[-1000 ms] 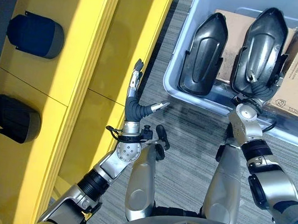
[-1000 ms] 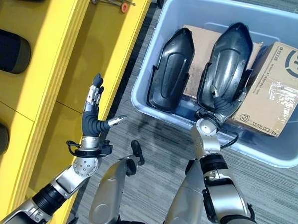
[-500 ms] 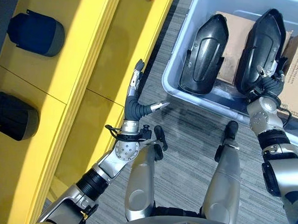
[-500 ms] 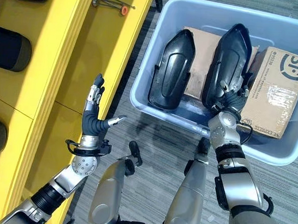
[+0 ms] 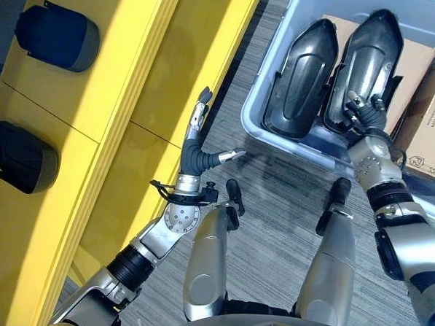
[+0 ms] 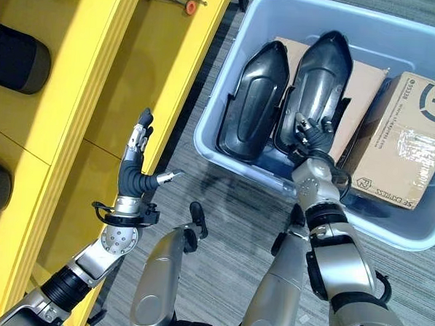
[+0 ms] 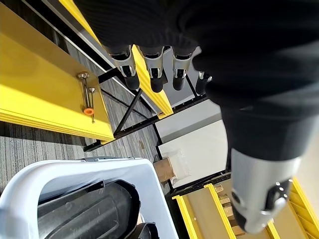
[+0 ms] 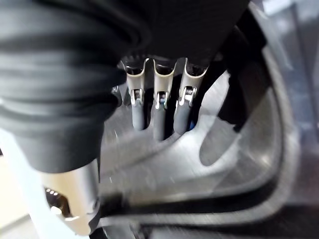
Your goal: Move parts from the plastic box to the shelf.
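Grey carpet is lying under a plastic box [image 6: 226, 145] holding two black parts side by side. In the right part's [image 6: 318, 81] near end the right hand [image 6: 311, 135] is pushing the part left, fingers relaxed, gripping nothing. By the yellow shelf [image 6: 171, 66], the left hand [image 6: 136, 162] is idling, fingers straight.

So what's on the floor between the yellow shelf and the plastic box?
Only bare grey carpet. In the right eye view, the left hand hovers open, only its thumb over that strip between the yellow shelf and the plastic box.
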`<state>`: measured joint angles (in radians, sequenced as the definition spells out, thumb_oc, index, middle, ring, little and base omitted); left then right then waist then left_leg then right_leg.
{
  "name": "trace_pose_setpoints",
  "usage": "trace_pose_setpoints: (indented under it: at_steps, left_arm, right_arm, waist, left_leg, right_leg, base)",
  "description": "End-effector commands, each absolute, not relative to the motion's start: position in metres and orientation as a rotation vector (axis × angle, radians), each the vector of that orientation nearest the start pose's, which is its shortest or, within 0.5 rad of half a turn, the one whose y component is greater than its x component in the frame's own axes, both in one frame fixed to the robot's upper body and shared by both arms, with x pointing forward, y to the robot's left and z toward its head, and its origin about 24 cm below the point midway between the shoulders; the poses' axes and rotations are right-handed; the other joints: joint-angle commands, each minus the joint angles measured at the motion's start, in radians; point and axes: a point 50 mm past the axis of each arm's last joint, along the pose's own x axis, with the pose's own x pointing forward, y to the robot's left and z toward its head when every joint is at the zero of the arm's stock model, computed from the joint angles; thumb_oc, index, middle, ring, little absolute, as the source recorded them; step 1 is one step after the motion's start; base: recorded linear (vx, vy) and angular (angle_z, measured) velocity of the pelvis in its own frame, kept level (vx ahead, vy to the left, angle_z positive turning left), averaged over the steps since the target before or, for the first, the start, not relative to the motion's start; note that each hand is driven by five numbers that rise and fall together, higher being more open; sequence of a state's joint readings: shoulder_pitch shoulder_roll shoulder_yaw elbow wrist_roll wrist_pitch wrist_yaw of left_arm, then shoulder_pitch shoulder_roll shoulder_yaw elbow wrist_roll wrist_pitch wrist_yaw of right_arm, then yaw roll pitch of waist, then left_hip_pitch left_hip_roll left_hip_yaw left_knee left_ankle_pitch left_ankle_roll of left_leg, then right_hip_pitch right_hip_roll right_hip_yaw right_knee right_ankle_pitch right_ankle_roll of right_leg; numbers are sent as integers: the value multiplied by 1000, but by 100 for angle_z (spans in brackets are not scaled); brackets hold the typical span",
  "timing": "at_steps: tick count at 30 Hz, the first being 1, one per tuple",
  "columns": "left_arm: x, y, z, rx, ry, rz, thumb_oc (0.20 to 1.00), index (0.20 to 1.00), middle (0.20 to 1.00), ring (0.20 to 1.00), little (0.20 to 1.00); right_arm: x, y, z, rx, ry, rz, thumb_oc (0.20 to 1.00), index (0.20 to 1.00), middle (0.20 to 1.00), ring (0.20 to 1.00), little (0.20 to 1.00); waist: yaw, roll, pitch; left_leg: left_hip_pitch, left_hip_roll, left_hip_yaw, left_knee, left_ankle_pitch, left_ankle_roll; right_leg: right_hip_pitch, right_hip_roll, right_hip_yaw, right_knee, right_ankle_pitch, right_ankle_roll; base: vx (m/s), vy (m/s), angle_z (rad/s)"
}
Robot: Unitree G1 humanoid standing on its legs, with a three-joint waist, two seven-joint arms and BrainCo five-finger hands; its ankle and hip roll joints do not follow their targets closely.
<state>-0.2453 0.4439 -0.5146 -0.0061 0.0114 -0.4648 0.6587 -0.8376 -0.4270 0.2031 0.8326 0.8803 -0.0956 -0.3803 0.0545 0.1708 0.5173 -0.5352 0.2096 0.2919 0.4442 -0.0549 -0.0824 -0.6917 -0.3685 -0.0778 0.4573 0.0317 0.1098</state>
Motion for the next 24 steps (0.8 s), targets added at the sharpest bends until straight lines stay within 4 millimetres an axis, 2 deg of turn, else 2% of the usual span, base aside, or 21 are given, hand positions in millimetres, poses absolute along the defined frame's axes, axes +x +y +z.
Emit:
trace_pose_setpoints:
  at_steps: [1,5,9,14,16,18,22,24]
  left_arm:
    - [240,118,140,89,-783,-26,1000,1000,1000,1000,1000]
    - [240,118,138,85,-775,-17,1000,1000,1000,1000,1000]
    - [240,116,138,72,-773,-7,1000,1000,1000,1000,1000]
    - [238,112,138,52,-772,2,1000,1000,1000,1000,1000]
    - [237,111,136,36,-768,5,1000,1000,1000,1000,1000]
    - [237,110,135,24,-764,6,1000,1000,1000,1000,1000]
    - [237,110,135,23,-768,9,1000,1000,1000,1000,1000]
    - [237,111,134,21,-765,15,1000,1000,1000,1000,1000]
  right_arm:
    - [387,-200,125,296,7,-343,1000,1000,1000,1000,1000]
    - [383,-206,132,175,-94,-468,1000,1000,1000,1000,1000]
    - [375,-211,163,-53,-346,-561,1000,1000,1000,1000,1000]
    - [367,-195,193,-192,-551,-589,1000,1000,1000,1000,1000]
    - [356,-183,214,-309,-728,-607,1000,1000,1000,1000,1000]
    - [350,-172,228,-375,-832,-578,1000,1000,1000,1000,1000]
    - [341,-165,241,-405,-940,-585,1000,1000,1000,1000,1000]
    - [339,-166,242,-388,-936,-605,1000,1000,1000,1000,1000]
  waist:
    - [17,41,3]
    - [12,41,3]
    - [2,44,3]
    - [-6,54,3]
    - [-13,59,3]
    - [-17,64,3]
    - [-24,66,3]
    - [-26,67,3]
  left_leg:
    - [-25,-20,-45,-9,8,10]
    - [-19,-19,-42,-10,7,11]
    - [-18,-24,-43,-8,4,14]
    - [-16,-28,-38,-12,5,16]
    - [-10,-30,-35,-15,5,16]
    - [2,-30,-29,-23,7,16]
    - [7,-30,-26,-27,7,14]
    - [12,-30,-23,-32,8,12]
  right_leg:
    - [12,-4,-36,152,-99,-13]
    - [15,-3,-33,153,-99,-14]
    - [17,-3,-30,150,-98,-9]
    - [16,-5,-25,149,-98,-6]
    - [18,-4,-20,145,-99,-3]
    - [26,-7,-18,138,-98,-1]
    - [27,-7,-17,137,-99,3]
    - [31,-7,-17,133,-99,4]
  base:
    - [0,0,0]
    - [6,17,0]
    - [11,42,0]
    - [7,45,0]
    - [26,68,0]
    - [25,47,0]
    - [0,0,0]
    - [8,11,-3]
